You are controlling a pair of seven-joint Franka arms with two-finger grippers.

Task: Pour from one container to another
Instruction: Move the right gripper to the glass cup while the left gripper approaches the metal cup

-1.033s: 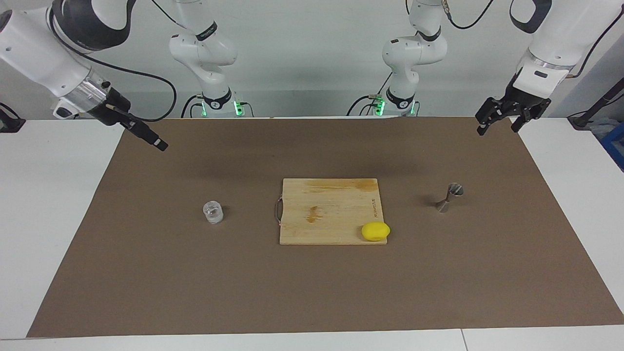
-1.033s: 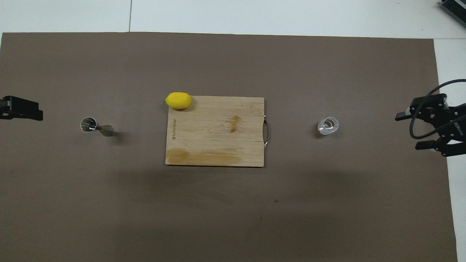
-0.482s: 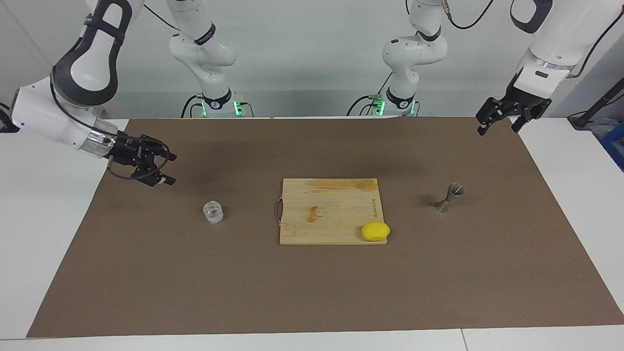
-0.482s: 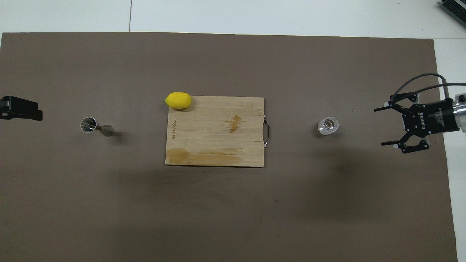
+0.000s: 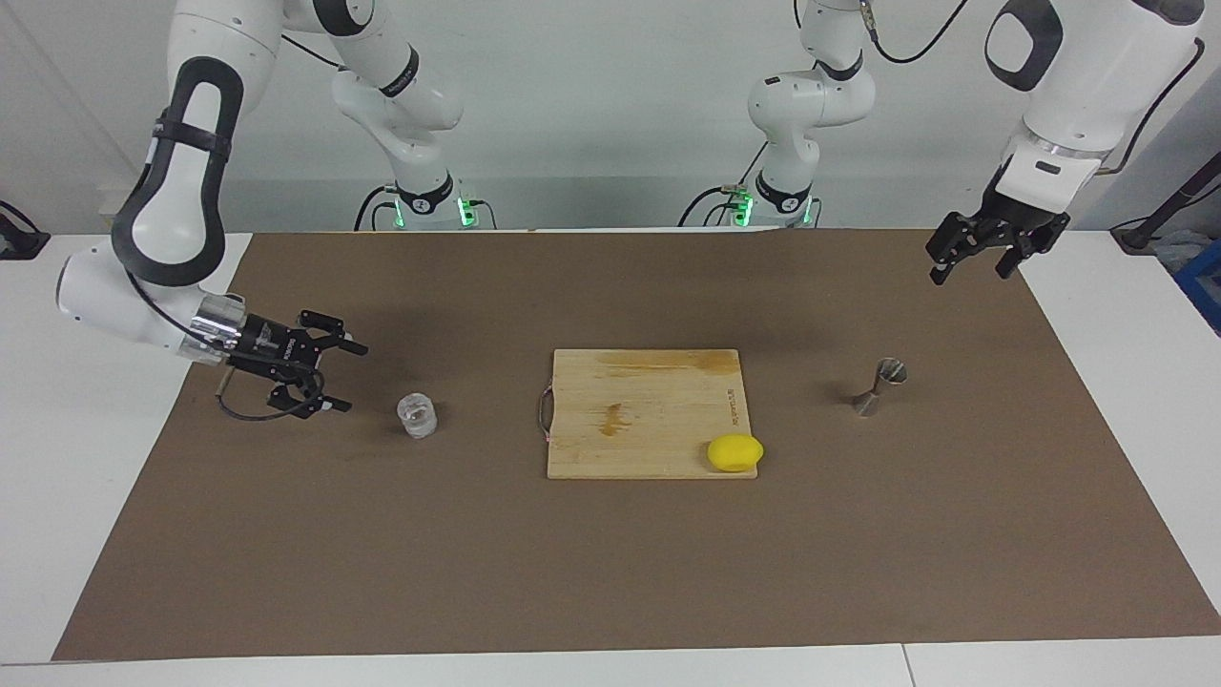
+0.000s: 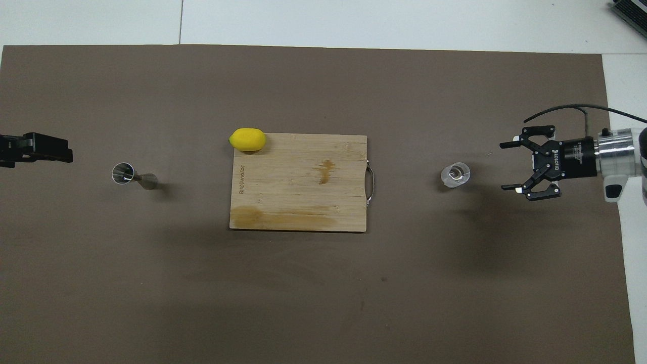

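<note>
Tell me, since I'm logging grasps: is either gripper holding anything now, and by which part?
Nothing is held. The right gripper is open beside the glass tumbler, not touching it; the left gripper is open over the mat, empty.

Tumbler [image 5: 417, 416]: small clear glass, upright, beside the cutting board [image 5: 649, 410], toward the right arm's end.
Jigger [image 5: 879, 386]: silver hourglass, upright, well apart from the board, toward the left arm's end.

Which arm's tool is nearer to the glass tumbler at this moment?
The right. The right tool is open, low beside the glass tumbler, not touching it. The left tool is open, raised over the mat's edge at the left arm's end, past the jigger.
</note>
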